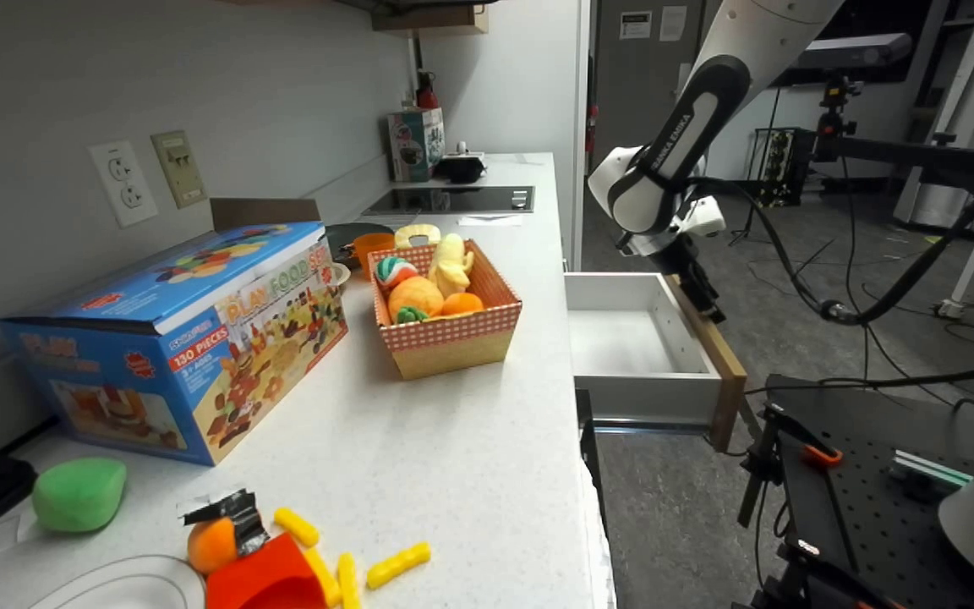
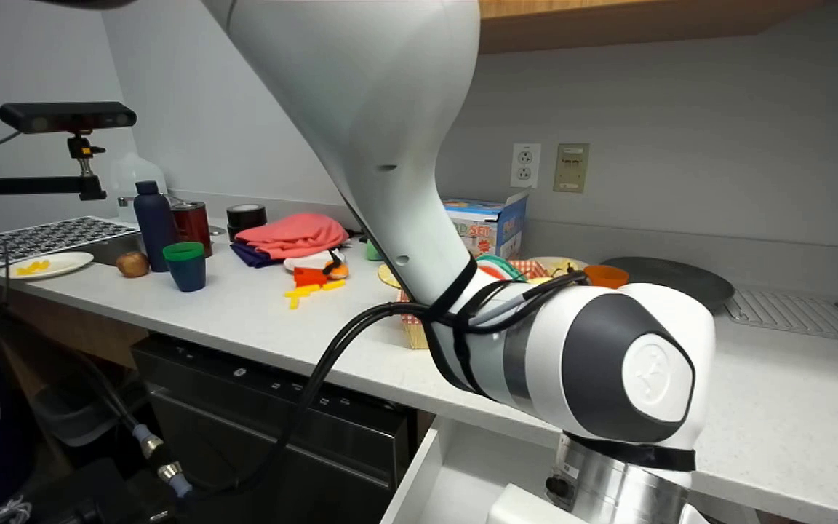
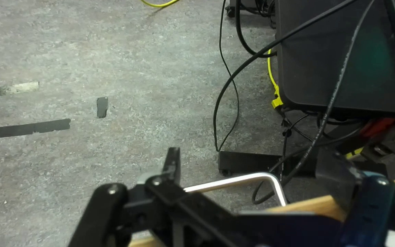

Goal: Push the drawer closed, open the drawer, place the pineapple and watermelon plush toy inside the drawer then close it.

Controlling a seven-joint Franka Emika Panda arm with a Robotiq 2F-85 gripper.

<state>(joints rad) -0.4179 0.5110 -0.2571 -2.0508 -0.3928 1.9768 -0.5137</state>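
Observation:
The drawer [image 1: 635, 330] stands pulled out below the counter, its white inside showing and its tan front panel [image 1: 728, 381] facing away from the counter. It also shows partly in an exterior view [image 2: 488, 466], behind the arm. My gripper [image 1: 711, 309] points down at the far part of the front panel. In the wrist view my gripper [image 3: 255, 161] has its fingers apart, with the silver handle [image 3: 231, 181] seen between them; contact cannot be told. The watermelon plush [image 1: 394, 271] lies in the basket [image 1: 453, 338]. A round orange plush with green leaves [image 1: 416, 298], possibly the pineapple, lies beside it.
A yellow banana plush [image 1: 451, 266] and an orange [image 1: 462, 304] share the basket. A play food box [image 1: 191, 330] stands on the counter [image 1: 487, 457]. A black robot stand [image 1: 884, 491] and hanging cables [image 1: 783, 245] are close to the drawer front.

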